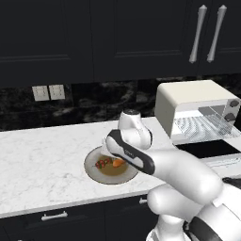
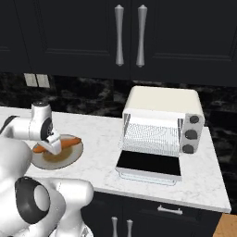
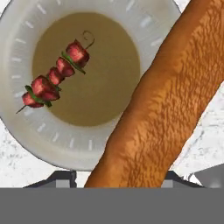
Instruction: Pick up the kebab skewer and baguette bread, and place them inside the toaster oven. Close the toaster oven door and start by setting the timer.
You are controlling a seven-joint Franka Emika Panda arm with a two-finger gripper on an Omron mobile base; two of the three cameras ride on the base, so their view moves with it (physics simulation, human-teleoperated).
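Nearest, in the hand view: baguette bread (image 3: 162, 109) running from 6 o'clock up to 1 o'clock, its lower end sunk between the dark finger tips at the bottom edge. Gripper (image 2: 54, 144) pinching the loaf, jaws drawn in against its sides, as the hand view suggests; contact itself hidden beneath the loaf. Just behind, at 10 o'clock of the hand view, kebab skewer (image 3: 54, 76) lying flat in the brown well of the plate (image 3: 19, 131), apart from the loaf. In the right base view, loaf ends poking out either side of the hand, above the plate rim.

Step in hand, by judgement: lifting the baguette clear. Best done straight up first, keeping the loaf level so neither end tips and drags across the skewer or plate rim. Then swinging toward 3 o'clock, long axis turned to suit the opening.

Farthest: toaster oven (image 2: 162, 109) on the counter, toaster oven door (image 2: 149, 165) dropped flat, wire rack (image 2: 152, 134) bare and ready.
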